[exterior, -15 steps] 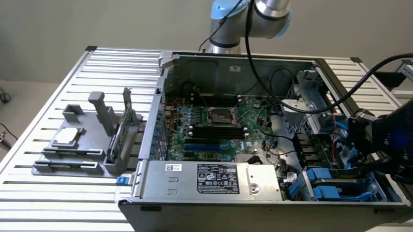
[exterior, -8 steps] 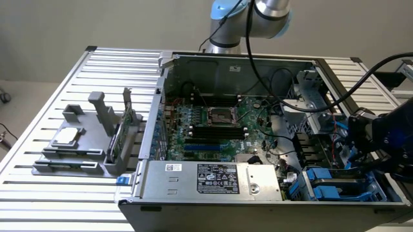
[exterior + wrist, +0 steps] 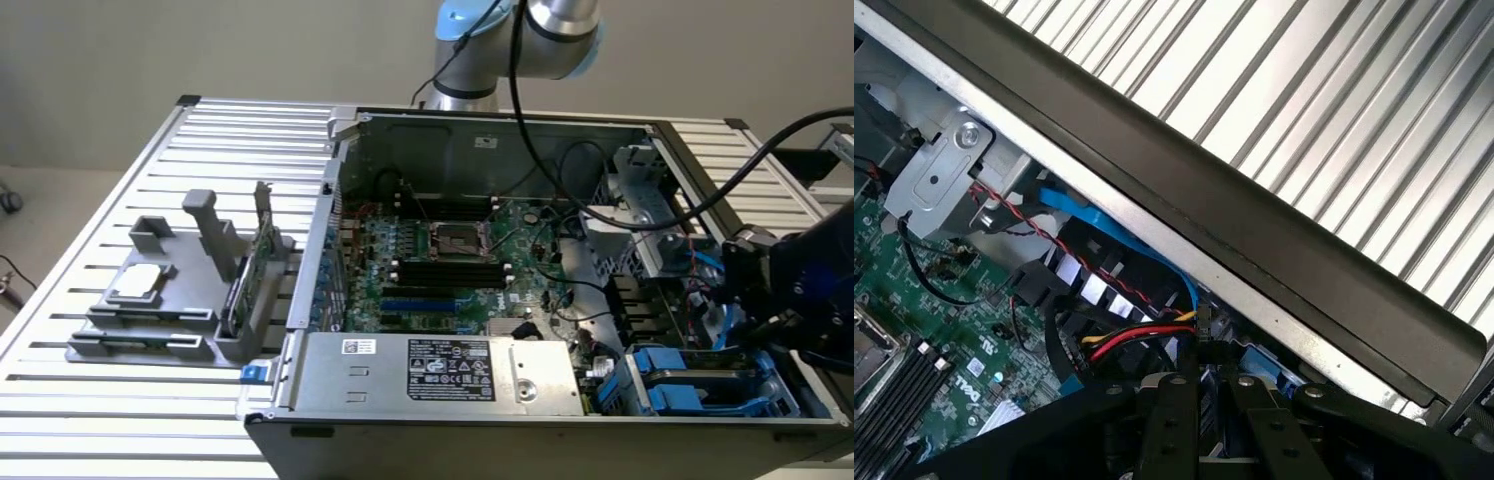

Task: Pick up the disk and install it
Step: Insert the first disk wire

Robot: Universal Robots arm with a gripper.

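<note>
so the open pc case is dark sheet metal with thin folded edges, sitting on a ribbed aluminium table. inside lies the green motherboard with a square shiny socket and rows of long black slots. along the near wall there's a boxy silver power supply with a white and black label. the disk sits in the drive bay in the near corner of the case on the exterior view's right, a flat grey metal slab in its blue plastic bracket. the gripper, matte black, hangs right above that bay. honestly can't tell if it's open or clamped on anything. it's cramped in there: a bundle of red, yellow and black wires and a flat blue cable run just beside it, and a thick black cable droops from the arm across the case. outside the case on the exterior view's left, a grey plastic holder carries a small square silver chip and an upright green card.
</note>
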